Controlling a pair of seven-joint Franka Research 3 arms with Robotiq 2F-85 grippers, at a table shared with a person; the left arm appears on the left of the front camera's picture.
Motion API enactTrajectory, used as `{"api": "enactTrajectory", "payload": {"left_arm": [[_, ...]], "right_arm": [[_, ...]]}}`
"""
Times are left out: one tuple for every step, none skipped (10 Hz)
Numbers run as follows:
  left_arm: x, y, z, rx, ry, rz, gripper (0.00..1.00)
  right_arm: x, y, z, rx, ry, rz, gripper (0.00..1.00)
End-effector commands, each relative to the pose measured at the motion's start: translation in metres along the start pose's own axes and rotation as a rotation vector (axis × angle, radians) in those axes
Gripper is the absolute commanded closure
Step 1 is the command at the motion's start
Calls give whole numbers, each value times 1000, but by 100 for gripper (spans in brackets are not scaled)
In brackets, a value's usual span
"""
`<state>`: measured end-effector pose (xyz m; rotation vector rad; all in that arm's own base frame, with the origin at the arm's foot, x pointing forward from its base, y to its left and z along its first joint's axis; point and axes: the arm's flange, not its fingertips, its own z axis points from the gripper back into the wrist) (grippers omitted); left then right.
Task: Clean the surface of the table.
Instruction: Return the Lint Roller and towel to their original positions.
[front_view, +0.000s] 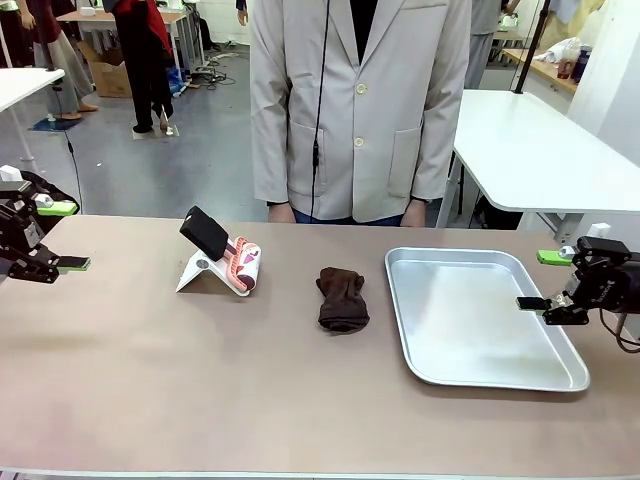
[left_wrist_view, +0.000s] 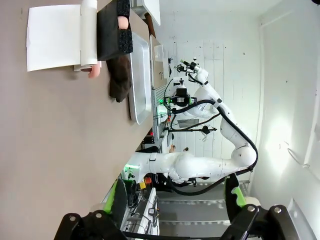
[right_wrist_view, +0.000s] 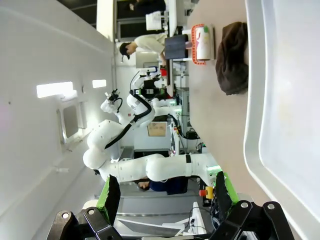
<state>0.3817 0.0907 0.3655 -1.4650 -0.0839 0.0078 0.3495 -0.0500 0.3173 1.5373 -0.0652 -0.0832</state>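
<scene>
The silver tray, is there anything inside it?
Nothing is in the silver tray; its shiny bottom is bare. The brown cloth lies beside it on the table. What is underneath the tray stays hidden.

No text, label, brand or number can be read anywhere in these pictures. The small rolled packet left of centre in the front view carries pink and red print, but it is too small and blurred to make out. The same packet at the top of the right wrist view is no clearer.
</scene>
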Motion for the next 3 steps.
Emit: {"api": "enactTrajectory", "payload": {"left_arm": [[1, -1, -3, -12, -14, 0, 0], [1, -1, -3, -12, -14, 0, 0], [1, -1, -3, -12, -14, 0, 0]], "right_arm": [[-2, 6, 0, 0, 13, -13, 0], [-2, 6, 0, 0, 13, -13, 0], [-2, 6, 0, 0, 13, -13, 0]]}}
